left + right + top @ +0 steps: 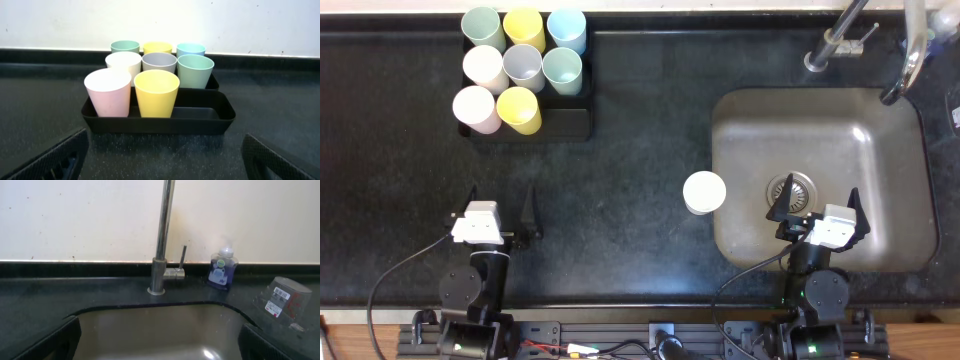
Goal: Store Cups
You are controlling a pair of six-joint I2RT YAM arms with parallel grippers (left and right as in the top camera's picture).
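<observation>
A black tray [575, 122] at the back left of the counter holds several pastel cups; its front right slot [197, 114] is bare. The nearest cups in it are a pink one [108, 92] and a yellow one [156, 92]. A lone white cup [704, 192] stands on the counter by the sink's left rim. My left gripper [500, 212] hovers open near the front left, facing the tray, with nothing between its fingers. My right gripper [815, 203] is open over the sink's front part, facing the faucet.
A steel sink [880, 140] takes up the right side, with a faucet [162, 240] behind it. A blue soap bottle [221, 269] and a clear plastic container [282, 300] stand on the counter at the sink's far right. The dark counter [620, 230] stretches between tray and sink.
</observation>
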